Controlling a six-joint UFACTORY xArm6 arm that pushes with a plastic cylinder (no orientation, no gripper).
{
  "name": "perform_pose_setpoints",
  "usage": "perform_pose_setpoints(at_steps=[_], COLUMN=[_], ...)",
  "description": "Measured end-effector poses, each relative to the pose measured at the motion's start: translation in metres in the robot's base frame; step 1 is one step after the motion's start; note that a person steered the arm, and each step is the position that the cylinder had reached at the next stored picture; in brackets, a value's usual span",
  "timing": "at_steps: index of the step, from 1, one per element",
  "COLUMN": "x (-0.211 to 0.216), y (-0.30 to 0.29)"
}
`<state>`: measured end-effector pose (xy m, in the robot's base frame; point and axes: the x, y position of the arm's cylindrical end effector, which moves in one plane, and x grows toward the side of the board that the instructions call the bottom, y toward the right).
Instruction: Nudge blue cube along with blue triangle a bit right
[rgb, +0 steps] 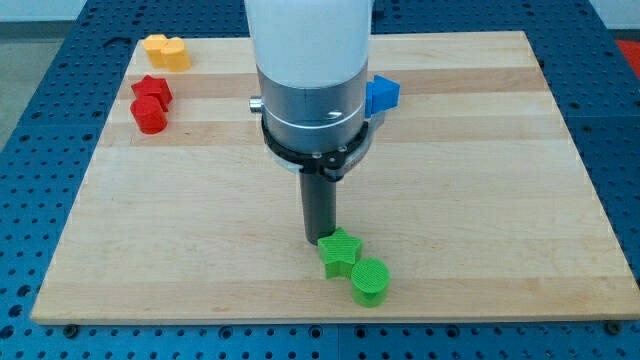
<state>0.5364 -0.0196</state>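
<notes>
Wooden board (480, 180) on blue perforated table (40, 150). My tip (320, 240) at view's bottom centre, just behind green star block (339, 252), apparently touching; green cylinder (370, 281) beside star. Blue block (383, 95) partly hidden behind arm (310, 70). Two yellow blocks (166, 50) and two red blocks (150, 103) at view's top left.
</notes>
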Motion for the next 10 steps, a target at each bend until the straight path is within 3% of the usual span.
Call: perform_pose_setpoints(at_steps=[2, 3, 4, 7, 10], x=[-0.045, -0.041, -0.038, -0.087, -0.089], y=[0.028, 0.062, 0.057, 0.077, 0.077])
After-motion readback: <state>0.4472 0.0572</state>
